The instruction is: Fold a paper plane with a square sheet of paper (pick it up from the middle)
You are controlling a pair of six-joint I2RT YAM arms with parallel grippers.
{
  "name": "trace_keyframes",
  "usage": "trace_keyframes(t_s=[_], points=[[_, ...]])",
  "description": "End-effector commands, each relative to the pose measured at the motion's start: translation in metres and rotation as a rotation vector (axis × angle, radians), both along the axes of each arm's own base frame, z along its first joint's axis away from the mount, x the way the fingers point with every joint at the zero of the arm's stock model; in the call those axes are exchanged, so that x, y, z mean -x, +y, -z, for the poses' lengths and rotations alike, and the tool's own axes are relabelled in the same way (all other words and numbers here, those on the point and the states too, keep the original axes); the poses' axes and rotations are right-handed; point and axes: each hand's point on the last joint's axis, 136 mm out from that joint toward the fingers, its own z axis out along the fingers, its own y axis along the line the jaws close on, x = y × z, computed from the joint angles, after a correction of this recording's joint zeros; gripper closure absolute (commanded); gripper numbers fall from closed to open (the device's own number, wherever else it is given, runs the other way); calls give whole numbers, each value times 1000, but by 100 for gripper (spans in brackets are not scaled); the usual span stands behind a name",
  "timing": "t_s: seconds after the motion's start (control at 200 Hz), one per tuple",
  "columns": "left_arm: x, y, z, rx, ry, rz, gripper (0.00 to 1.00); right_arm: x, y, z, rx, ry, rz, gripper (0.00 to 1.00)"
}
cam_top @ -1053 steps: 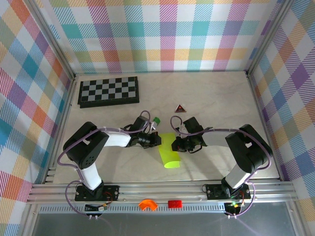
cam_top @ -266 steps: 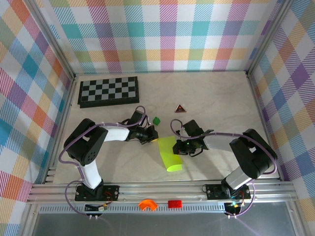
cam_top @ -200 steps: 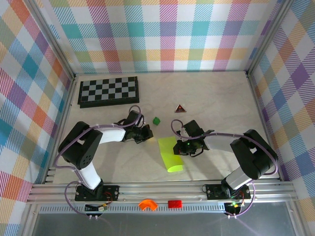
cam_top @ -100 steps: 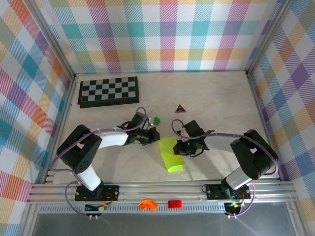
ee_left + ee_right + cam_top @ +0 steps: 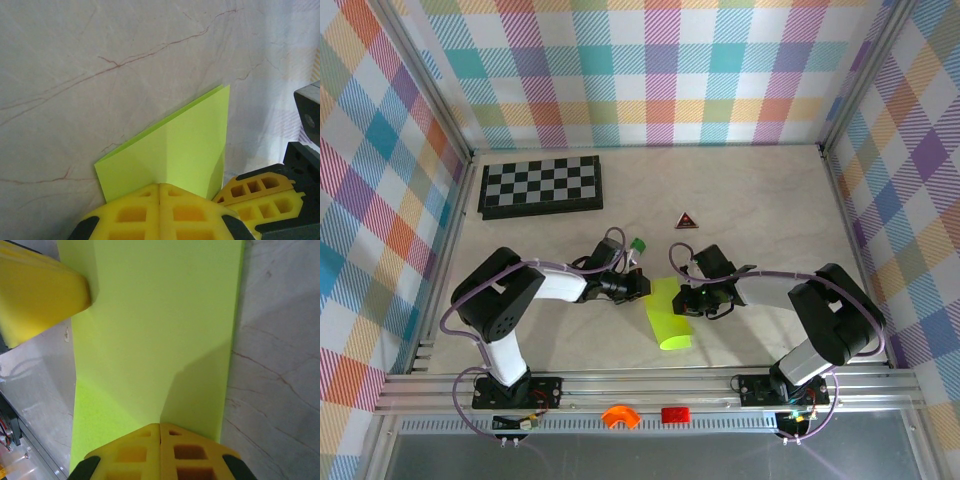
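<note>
Return of my left gripper [image 5: 636, 285] to the paper plane [image 5: 665, 313]. A second ago this gripper stood drawn back, a little apart from the sheet. Now its tips meet the sheet's edge, directly across from my right gripper [image 5: 688, 300], which has kept its station on the opposite edge. Both pairs of jaws are closed or nearly so, with nothing to be seen between them; the tips appear to rest on the paper, not around it. I judge that the two-sided hold-down is restored, so the next crease can be pressed.

The plane is as yet a folded lime strip lying flat on the table [image 5: 770, 210], stretching from between my grippers back toward my bases. In the left wrist view it lies just ahead of my fingers [image 5: 125, 215], with a crease running away from them.

Hidden: the contact under each tip, masked by the fingers themselves. The strip's near end is cut off in the wrist views. How many layers lie stacked I cannot tell. A small green block [image 5: 637, 244] sits beyond my left gripper, apart from it.
</note>
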Motion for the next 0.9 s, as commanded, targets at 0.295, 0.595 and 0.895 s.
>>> trace_keyframes(t_s=[0.295,0.595,0.895], points=[[3,-5,-30,-41,-24,17,99,29,-38,36,190,103,32,100],[27,-12,1,-48,35,40,99,29,-39,36,192,100,34,100],[45,28,31,-216,28,48,99,29,-40,38,202,102,40,100]])
